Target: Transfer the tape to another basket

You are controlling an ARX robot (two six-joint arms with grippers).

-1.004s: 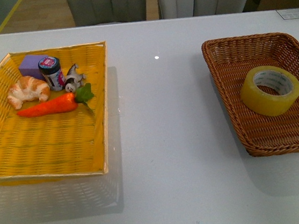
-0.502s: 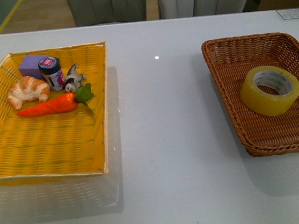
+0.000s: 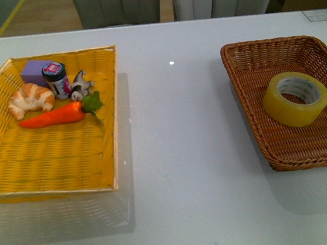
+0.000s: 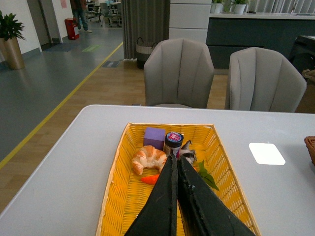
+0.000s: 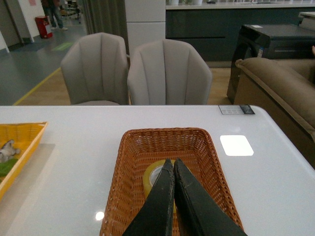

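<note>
The tape point(image 3: 295, 98) lies flat inside the brown basket point(image 3: 248, 89). It looks stiff, light and a bit slippery; gripping across its wall through the hole seems best. Right claw point(image 5: 170, 164) and left claw point(image 4: 175, 160) are both clenched, holding nothing.

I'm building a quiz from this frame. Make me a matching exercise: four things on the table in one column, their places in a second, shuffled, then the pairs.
Things:
1. yellowish translucent roll of packing tape
2. orange toy carrot with green leaves
3. golden-brown croissant
4. lilac block

Places:
A. far corner of the bright yellow woven tray
B. directly behind the carrot
C. inside the dark brown wicker basket
D. nearest the robot among the tray's items

Pairs: 1-C, 2-D, 3-B, 4-A
</note>
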